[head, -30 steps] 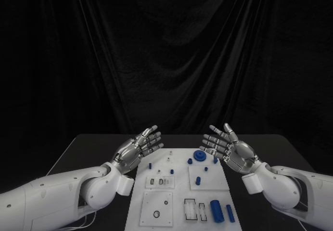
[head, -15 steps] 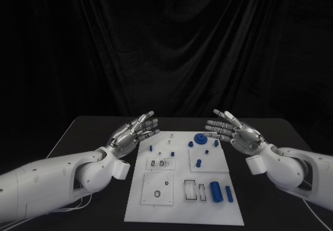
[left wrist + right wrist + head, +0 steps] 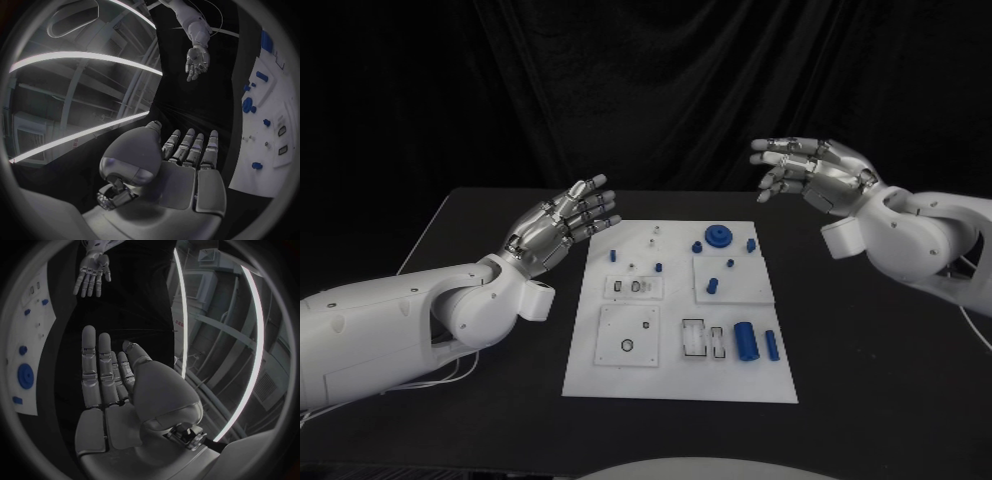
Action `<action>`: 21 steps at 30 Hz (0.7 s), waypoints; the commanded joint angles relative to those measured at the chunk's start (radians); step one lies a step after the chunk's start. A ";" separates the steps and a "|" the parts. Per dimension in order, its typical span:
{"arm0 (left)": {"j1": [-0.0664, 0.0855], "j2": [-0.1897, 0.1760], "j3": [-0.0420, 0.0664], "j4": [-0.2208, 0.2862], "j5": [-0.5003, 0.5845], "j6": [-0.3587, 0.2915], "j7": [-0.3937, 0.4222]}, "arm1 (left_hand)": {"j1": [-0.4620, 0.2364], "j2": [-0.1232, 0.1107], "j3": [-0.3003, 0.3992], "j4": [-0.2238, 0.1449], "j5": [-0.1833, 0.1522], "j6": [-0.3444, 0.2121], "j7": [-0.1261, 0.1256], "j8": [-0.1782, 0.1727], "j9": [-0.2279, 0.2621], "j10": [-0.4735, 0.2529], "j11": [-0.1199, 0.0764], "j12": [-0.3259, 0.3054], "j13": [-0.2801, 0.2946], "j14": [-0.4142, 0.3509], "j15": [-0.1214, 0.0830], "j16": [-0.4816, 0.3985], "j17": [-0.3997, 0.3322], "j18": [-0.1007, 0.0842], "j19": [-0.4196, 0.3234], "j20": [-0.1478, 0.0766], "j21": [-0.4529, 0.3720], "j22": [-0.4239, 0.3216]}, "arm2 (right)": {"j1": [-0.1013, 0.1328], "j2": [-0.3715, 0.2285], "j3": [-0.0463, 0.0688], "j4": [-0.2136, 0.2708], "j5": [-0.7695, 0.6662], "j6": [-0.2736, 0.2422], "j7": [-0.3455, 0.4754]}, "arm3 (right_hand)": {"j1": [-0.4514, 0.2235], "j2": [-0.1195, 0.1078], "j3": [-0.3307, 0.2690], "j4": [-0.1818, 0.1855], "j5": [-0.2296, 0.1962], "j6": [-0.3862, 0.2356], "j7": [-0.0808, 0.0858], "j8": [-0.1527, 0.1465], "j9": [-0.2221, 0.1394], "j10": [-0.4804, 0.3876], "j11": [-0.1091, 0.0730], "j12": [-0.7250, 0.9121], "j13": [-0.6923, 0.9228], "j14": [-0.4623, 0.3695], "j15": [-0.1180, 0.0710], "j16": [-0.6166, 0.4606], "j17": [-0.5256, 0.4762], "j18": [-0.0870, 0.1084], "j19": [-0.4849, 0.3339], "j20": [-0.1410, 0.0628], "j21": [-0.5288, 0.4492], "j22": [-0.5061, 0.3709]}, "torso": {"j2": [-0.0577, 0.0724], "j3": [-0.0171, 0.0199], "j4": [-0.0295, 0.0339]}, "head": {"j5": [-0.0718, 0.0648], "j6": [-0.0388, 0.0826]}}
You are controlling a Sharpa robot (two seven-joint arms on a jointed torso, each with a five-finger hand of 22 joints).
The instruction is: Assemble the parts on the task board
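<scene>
The white task board [image 3: 678, 380] lies in the middle of the black table. On it are a blue gear [image 3: 717, 237] near the far edge, several small blue pegs [image 3: 713, 285] and two blue cylinders [image 3: 746, 343] near the front right. My left hand [image 3: 564, 223] hovers beside the board's far left corner, fingers straight and apart, holding nothing. My right hand [image 3: 812, 172] is raised high beyond the far right corner, fingers loosely bent, empty. The left wrist view shows its own flat palm [image 3: 181, 165], the right hand [image 3: 197, 61] and the board [image 3: 278, 107]. In the right wrist view are its own palm [image 3: 119, 390], the left hand [image 3: 92, 272] and the gear [image 3: 25, 376].
Several white inset plates with slots and holes [image 3: 629, 343] sit on the board's near half. Black table [image 3: 499, 362] stretches on both sides of the board, and a black curtain hangs behind it.
The camera has shifted, so the board sits higher in the picture. My right hand has begun closing its fingers beyond the board's far right corner. The left hand stays beside the board.
</scene>
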State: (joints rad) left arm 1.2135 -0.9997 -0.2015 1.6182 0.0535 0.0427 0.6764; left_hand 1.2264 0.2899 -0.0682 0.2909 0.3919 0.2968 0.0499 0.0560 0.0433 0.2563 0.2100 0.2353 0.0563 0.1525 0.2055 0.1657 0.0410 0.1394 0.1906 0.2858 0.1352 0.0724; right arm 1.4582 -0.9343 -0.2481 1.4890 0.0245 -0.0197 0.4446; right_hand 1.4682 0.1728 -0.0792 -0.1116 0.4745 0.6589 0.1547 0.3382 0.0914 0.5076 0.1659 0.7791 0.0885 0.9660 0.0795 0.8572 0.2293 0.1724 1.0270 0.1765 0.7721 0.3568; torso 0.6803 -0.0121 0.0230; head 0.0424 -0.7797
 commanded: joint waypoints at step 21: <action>0.059 -0.067 0.007 0.103 0.021 -0.026 0.287 | 0.009 -0.001 0.006 -0.002 0.003 0.017 0.000 0.006 0.002 0.005 -0.004 0.012 0.001 0.012 -0.003 0.007 0.001 0.015 0.017 -0.002 0.010 0.003 | 0.100 0.079 0.001 -0.003 -1.292 -0.300 -0.516 | -0.103 -0.123 0.162 0.001 -0.187 0.138 -0.027 -0.122 -0.016 0.162 -0.032 -0.179 -0.025 0.404 -0.035 0.461 0.500 -0.078 0.333 -0.028 0.611 0.744 | 0.105 -0.0300 0.0439 | -0.067 0.033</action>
State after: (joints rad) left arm 1.2683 -1.0653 -0.1958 1.7151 0.0710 0.0217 0.6772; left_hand 1.2264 0.2899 -0.0656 0.2882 0.3915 0.3040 0.0501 0.0559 0.0442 0.2562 0.2099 0.2436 0.0561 0.1595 0.2055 0.1701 0.0417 0.1391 0.2047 0.2859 0.1428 0.0756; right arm 1.5555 -0.8563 -0.2485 1.4814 -1.0037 -0.2828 0.0388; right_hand 1.3644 0.0564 0.0795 -0.1116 0.2883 0.7917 0.1273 0.2195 0.0746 0.6633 0.1336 0.6037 0.0644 1.3651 0.0447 1.3177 0.7282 0.1085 1.3546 0.1484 1.3796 1.1012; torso 0.7664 -0.0363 0.0634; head -0.0231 -0.7498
